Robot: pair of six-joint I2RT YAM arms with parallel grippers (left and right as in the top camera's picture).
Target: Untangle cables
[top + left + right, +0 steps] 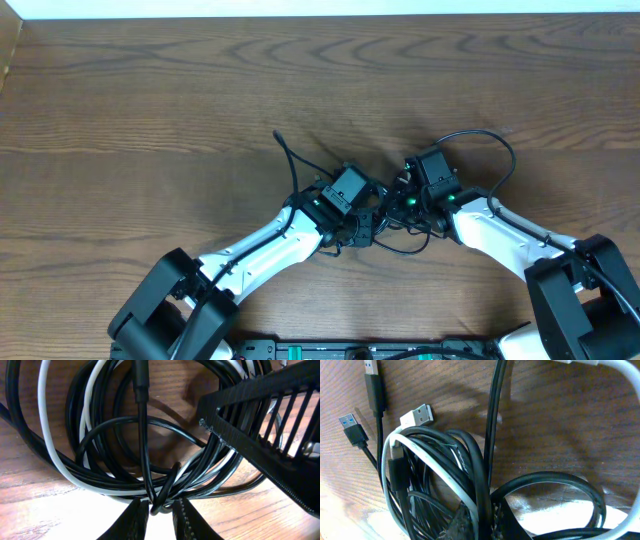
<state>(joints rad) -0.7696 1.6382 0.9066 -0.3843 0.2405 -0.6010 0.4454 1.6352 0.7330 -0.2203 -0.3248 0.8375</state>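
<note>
Cables lie bunched at the middle of the wooden surface, between the two arms. Left claw is narrowed but still part open around a black cable where several strands cross, with the white cable looping just beside them. Right claw is also drawn narrow, gripping black cables. Off to its left a white USB plug and black USB plugs rest on the wood.
</note>
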